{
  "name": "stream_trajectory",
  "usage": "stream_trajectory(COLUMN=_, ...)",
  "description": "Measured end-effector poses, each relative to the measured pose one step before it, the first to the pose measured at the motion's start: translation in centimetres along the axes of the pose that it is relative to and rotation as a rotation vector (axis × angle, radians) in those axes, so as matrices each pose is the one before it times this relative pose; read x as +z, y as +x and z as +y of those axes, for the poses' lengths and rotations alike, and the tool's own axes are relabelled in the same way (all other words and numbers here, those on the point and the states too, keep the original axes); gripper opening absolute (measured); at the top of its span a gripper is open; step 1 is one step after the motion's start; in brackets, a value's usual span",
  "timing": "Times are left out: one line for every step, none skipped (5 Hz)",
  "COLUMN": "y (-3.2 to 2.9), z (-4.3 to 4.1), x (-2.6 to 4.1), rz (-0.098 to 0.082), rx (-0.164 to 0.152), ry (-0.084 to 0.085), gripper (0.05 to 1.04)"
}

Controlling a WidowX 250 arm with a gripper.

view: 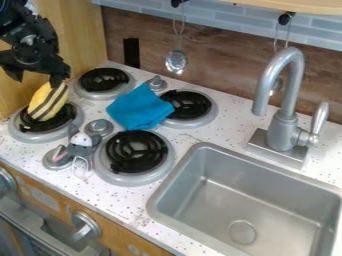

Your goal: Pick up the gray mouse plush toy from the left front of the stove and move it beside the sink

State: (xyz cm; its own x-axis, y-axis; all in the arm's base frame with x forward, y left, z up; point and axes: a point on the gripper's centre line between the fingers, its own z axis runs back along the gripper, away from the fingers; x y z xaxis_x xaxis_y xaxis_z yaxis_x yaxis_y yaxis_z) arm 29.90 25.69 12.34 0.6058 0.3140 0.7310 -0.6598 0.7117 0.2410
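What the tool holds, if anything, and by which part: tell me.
That cannot be told. The tool overlaps the upper end of the yellow, dark-striped object at the leftmost burner, but whether it grips that end is unclear.

We count four coil burners (136,151), five metal knobs (99,127), two hanging utensils (177,60), and one each: gripper (48,75), sink (227,197), faucet (283,130), blue cloth (139,107), plush mouse (81,141), striped yellow toy (48,102).
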Motion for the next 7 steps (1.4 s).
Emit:
stream_trajectory(y=-1.222, z=-0.429, x=-0.577, rz=0.0339, rx=-0.0105, ry=-0.0076, gripper=1.003)
stream_trajectory(y=-2.109, z=-1.367, x=0.516, rz=0.0086, rx=-0.0633, ry=-0.0502, gripper=1.002)
stream_trajectory(y=-0.167, z=-0.943, x=1.660, rz=-0.0229, rx=-0.0240, ry=-0.0815, gripper=1.002)
stream_trajectory(y=-1.069, z=-1.646, x=1.406, rz=0.0261, rx=-0.0456, ry=-0.1084, gripper=1.002)
stream_trajectory(y=-0.399, z=-0.856, x=0.454, rz=0.0287, rx=0.0281, ry=-0.0849, gripper=1.002)
stream_trajectory(y=-0.122, z=0.137, x=0.061, rz=0.0308, rx=0.0261, ry=-0.0135, gripper=1.003)
stream_trajectory(y=-0.106, z=0.432, x=-0.805, rz=0.0305, rx=0.0261, ry=0.0155, gripper=1.003)
